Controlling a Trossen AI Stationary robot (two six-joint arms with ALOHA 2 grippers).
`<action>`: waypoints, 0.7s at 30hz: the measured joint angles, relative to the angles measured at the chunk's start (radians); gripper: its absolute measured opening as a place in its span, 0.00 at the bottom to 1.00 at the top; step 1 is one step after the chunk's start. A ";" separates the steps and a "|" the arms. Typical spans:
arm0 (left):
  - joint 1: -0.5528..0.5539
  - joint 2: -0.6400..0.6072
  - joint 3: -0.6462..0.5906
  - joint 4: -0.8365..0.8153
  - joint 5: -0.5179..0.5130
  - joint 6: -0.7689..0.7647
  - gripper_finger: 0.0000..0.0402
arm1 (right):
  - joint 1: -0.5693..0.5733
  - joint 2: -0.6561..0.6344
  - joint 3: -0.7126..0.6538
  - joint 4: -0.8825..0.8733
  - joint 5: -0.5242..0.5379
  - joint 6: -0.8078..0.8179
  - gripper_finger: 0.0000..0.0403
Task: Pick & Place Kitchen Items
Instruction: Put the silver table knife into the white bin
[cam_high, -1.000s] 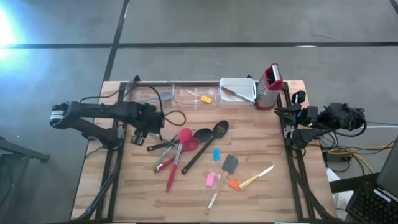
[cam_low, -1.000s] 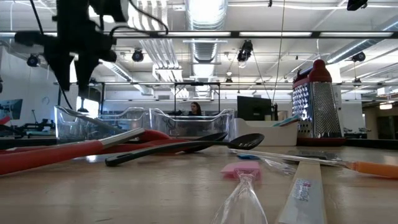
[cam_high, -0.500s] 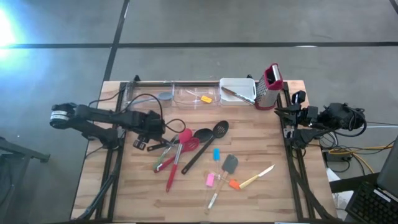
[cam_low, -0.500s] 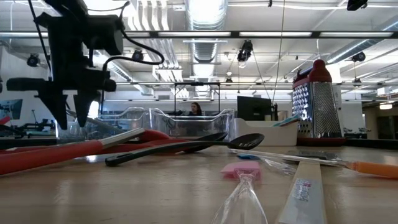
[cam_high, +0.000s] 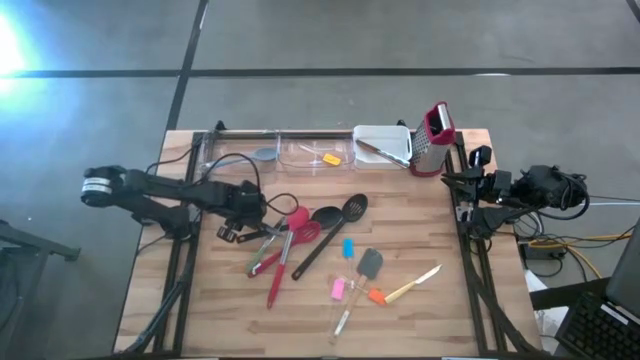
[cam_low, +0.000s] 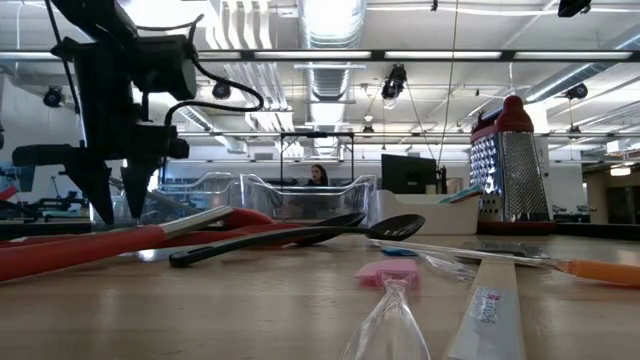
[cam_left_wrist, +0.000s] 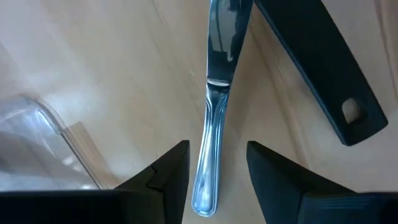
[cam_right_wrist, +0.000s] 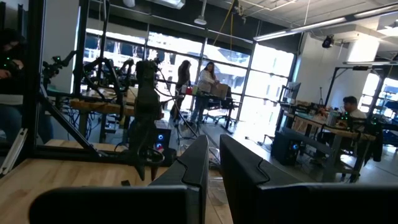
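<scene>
Surface: wooden table (cam_high: 420, 320), open workshop hall behind.
Left gripper (cam_left_wrist: 216, 171): fingers parted, straddling handle of steel knife (cam_left_wrist: 214, 124), beside black handle (cam_left_wrist: 320, 62).
Right gripper (cam_right_wrist: 212, 165): clenched, empty, parked at table's right edge.
Utensils: clustered mid-table.

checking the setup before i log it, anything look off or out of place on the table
Nothing damaged or spilled. The utensils lie in a loose overlapping pile mid-table, the red slotted spoon beside the black slotted spoon. The box grater stands upright.
</scene>
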 joint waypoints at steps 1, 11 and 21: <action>0.005 0.004 0.000 0.000 0.003 0.000 0.40 | 0.000 0.000 0.000 0.000 0.000 0.000 0.08; 0.064 0.086 0.000 0.052 0.012 0.016 0.27 | 0.000 0.000 0.000 0.000 0.000 0.000 0.08; 0.075 0.203 0.004 0.081 0.053 0.063 0.17 | 0.000 0.000 0.000 0.000 0.000 0.000 0.08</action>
